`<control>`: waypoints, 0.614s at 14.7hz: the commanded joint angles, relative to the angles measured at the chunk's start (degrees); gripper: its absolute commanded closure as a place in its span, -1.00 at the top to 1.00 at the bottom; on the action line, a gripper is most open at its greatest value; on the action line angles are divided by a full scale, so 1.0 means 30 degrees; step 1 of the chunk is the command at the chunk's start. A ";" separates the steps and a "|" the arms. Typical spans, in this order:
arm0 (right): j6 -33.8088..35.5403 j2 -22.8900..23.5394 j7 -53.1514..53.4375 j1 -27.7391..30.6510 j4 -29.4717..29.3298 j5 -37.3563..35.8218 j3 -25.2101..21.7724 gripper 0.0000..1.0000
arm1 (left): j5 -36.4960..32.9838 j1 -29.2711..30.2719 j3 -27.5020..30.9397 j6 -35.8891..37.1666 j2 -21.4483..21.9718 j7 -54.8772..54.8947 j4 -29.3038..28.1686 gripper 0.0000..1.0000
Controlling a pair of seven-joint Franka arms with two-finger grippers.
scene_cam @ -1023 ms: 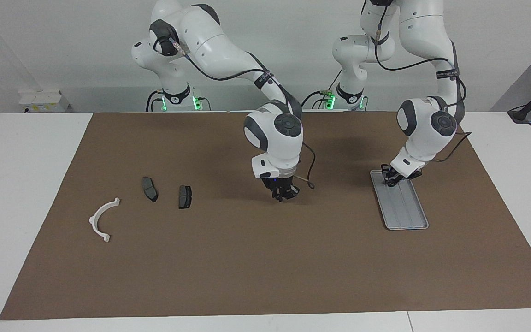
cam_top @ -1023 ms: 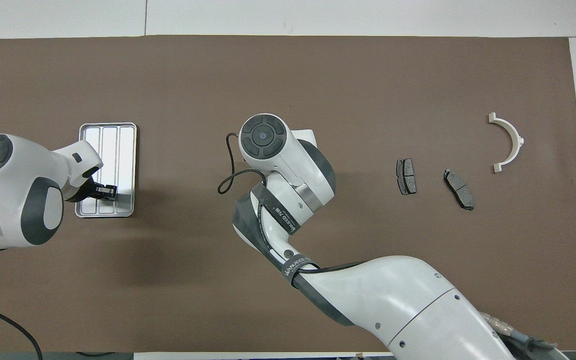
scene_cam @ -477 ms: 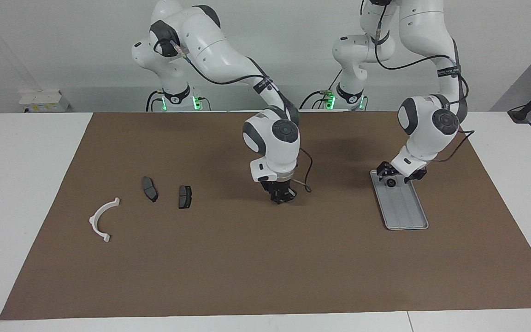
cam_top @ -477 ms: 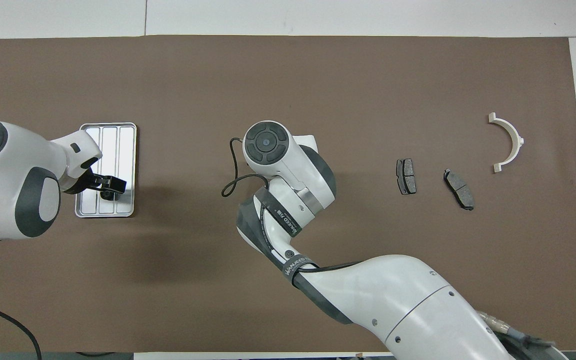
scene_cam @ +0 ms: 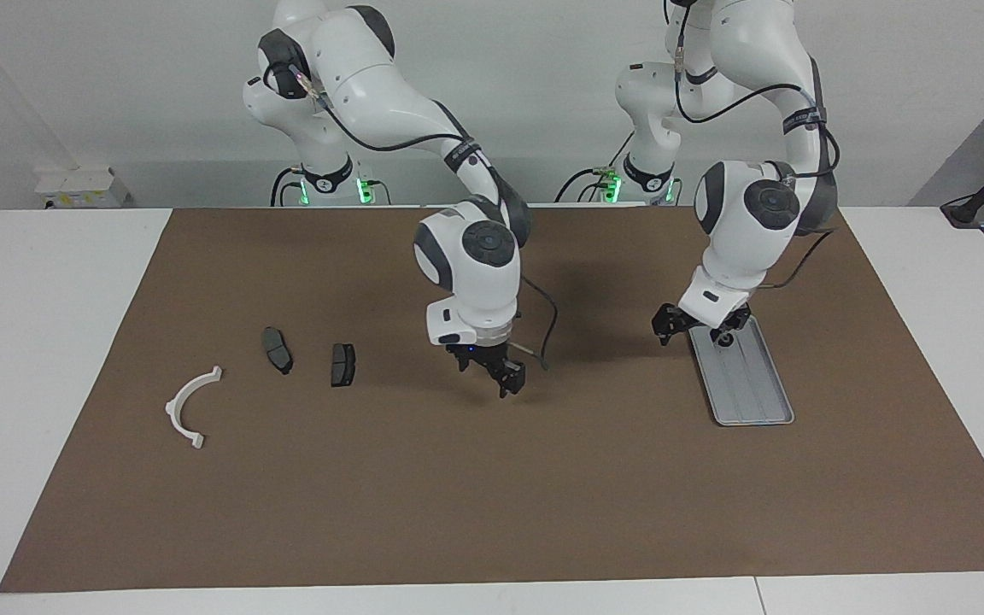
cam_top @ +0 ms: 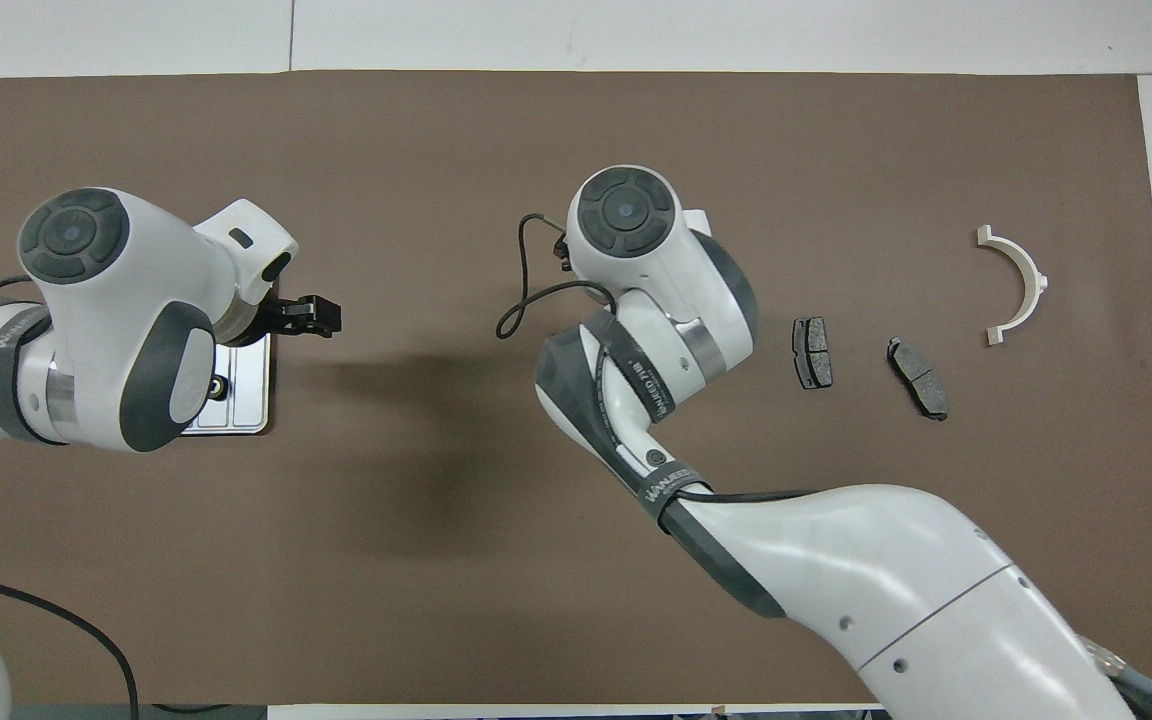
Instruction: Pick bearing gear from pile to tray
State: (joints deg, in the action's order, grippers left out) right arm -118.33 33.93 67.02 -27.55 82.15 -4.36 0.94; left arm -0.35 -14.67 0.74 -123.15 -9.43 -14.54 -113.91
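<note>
The silver tray [scene_cam: 752, 389] lies toward the left arm's end of the mat. A small black round bearing gear [scene_cam: 724, 339] rests on its floor at the end nearer the robots, also visible beside my left wrist [cam_top: 218, 385]. My left gripper [scene_cam: 695, 329] hangs open and empty just above that end of the tray [cam_top: 241, 400], at the edge facing the middle of the mat. My right gripper [scene_cam: 492, 377] hovers open over bare mat mid-table, beside the pile; its own wrist hides it in the overhead view. The pile holds a white half-ring bracket [scene_cam: 193, 406] and two dark brake pads [scene_cam: 277, 350].
The second brake pad [scene_cam: 342, 365] lies closest to my right gripper. A brown mat [scene_cam: 492, 495] covers the table, with white tabletop around it. A loose black cable [cam_top: 521, 300] loops off the right wrist.
The left gripper opened, left the bearing gear in the tray, rose and shifted toward mid-table. The right gripper opened and moved toward the brake pads.
</note>
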 commanded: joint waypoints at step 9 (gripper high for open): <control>0.4901 -0.4540 -1.6470 0.6980 0.0391 0.1659 0.0360 1.00 | 0.0029 -0.7764 0.0397 -0.1605 -0.5347 -1.0266 0.5006 0.99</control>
State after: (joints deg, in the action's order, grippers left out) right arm -104.79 22.26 23.54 -9.54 81.96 -0.73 1.02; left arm -0.33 -36.02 0.77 -127.82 -20.34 -43.37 -104.43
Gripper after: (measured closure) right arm 0.000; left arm 0.000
